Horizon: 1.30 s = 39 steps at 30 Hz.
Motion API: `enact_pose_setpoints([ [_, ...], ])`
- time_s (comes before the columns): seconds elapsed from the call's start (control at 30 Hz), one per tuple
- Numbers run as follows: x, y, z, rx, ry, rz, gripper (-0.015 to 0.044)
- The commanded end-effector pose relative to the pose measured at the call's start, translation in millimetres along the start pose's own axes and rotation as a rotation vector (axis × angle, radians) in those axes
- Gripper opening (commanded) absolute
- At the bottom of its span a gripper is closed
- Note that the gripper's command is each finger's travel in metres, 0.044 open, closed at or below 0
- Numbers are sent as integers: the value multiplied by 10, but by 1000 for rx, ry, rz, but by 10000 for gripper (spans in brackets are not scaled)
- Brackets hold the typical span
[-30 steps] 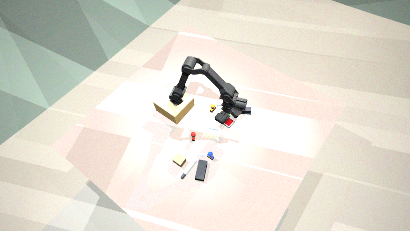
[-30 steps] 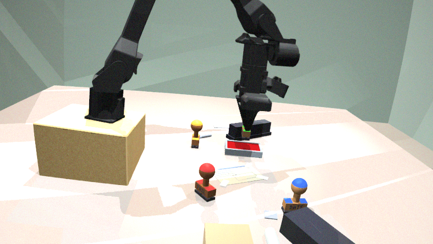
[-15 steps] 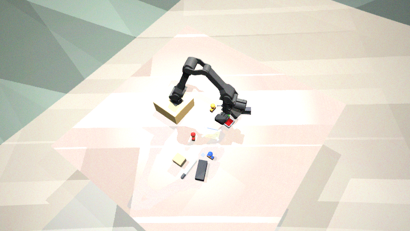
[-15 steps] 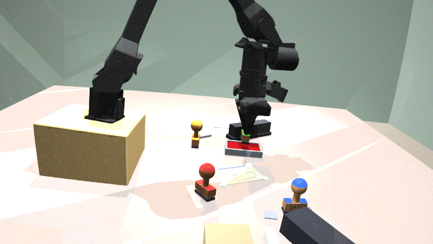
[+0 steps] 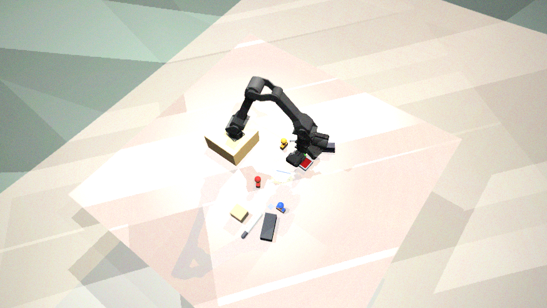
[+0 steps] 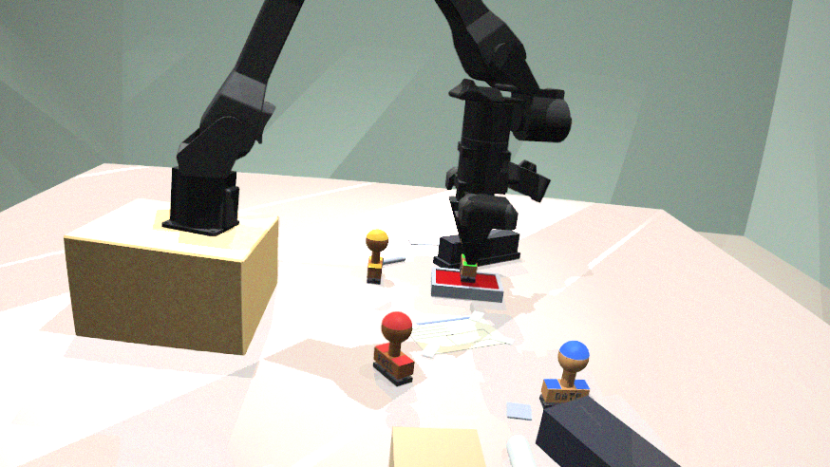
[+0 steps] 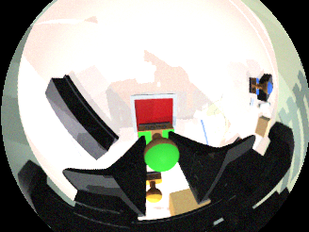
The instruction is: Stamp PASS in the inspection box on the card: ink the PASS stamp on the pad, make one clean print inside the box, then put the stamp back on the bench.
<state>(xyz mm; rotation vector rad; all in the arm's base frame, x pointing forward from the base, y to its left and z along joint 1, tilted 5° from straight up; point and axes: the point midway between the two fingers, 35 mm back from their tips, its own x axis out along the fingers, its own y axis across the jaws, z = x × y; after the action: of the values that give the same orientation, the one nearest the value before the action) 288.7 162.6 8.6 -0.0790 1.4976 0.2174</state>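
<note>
My gripper (image 6: 469, 253) (image 7: 157, 137) is shut on the green-topped stamp (image 6: 468, 270) (image 7: 161, 156) and holds it upright by its neck. No lettering on this stamp can be read. Its dark base is over the red ink pad (image 5: 305, 163) (image 6: 466, 292) (image 7: 154, 109), at or very near the inked surface; whether they touch I cannot tell. The pale card (image 5: 282, 176) (image 6: 450, 338) lies flat beside the pad, with a blue line along one edge. Its surface is washed out by glare, and its inspection box is not clear.
A black block (image 5: 330, 147) (image 6: 506, 243) (image 7: 77, 118) stands behind the pad. A yellow-topped stamp (image 5: 283, 141) (image 6: 376, 240), a red-topped stamp (image 5: 257, 179) (image 6: 396, 326) and a blue-topped stamp (image 5: 280, 205) (image 6: 573, 355) stand around the card. A dark box (image 5: 268, 226) and beige block (image 5: 239, 212) lie beyond.
</note>
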Motion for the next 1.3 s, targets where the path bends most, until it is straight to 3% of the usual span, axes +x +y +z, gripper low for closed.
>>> enact_pose_setpoints([
  [0.0, 19, -8, -1, 4, 1, -5, 0],
  [1.27, 70, -8, -1, 0, 1, -6, 0],
])
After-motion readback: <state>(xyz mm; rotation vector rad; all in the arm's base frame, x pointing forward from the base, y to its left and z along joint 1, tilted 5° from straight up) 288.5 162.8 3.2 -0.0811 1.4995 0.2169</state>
